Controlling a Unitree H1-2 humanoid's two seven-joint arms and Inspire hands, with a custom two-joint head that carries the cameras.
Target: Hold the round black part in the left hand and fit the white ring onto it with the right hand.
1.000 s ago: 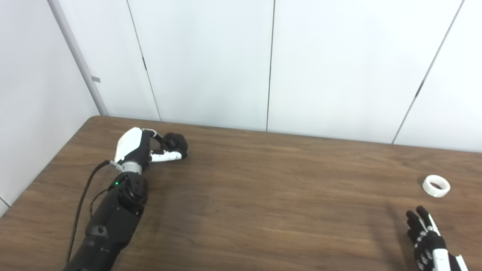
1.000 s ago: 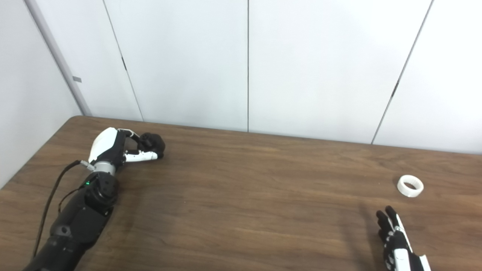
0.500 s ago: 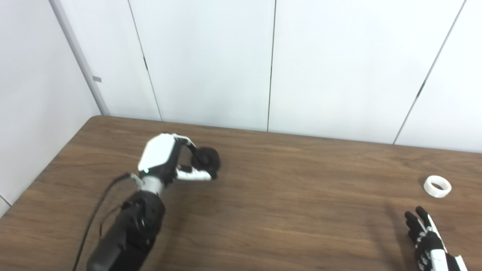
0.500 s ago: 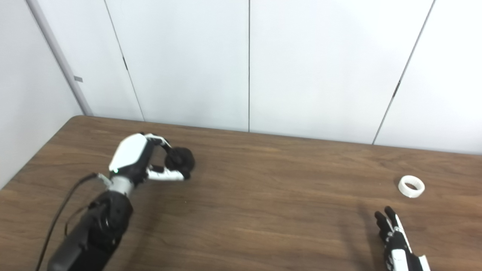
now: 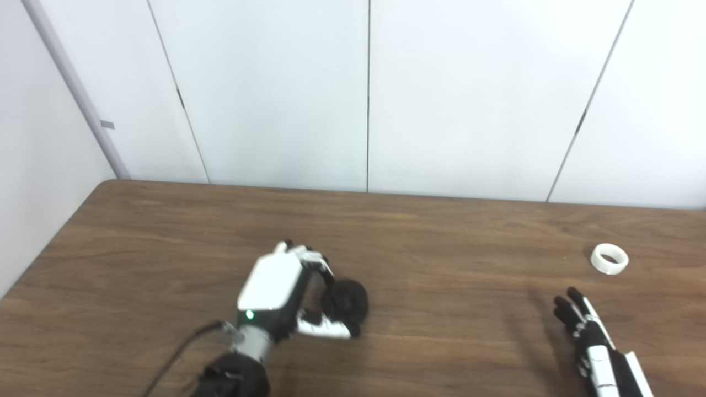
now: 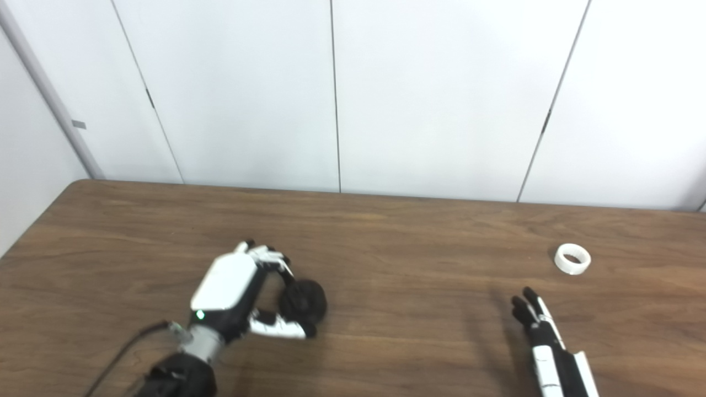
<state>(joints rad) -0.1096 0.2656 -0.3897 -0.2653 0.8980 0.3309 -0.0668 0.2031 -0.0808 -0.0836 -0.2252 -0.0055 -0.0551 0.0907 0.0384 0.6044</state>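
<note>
Left hand (image 5: 287, 300) has the round black part (image 5: 345, 302) — fingertips on the far side of it, thumb on the near side, a pinch by the edge, carried just above the table (image 5: 165, 231) near the middle of the near edge. So step 1, the hold, looks done.

Over to the right hand (image 5: 587, 331) at the bottom right corner: fingers straight, lying close together, pointing toward 11 o'clock, and nothing in them. The white ring (image 5: 609, 258) lies flat on the wood, hole up, at about 1 o'clock from those fingertips — near, but not touching.

So the step in hand reads as the ring pickup, not yet begun. What it calls for: the right hand reaches forward toward 1 o'clock, comes down over the ring and pinches it by the rim between thumb and fingertips. It's a low, thin piece; a clumsy approach could nudge it across the table. After that, ring travels toward 9 o'clock to meet the black part.
</note>
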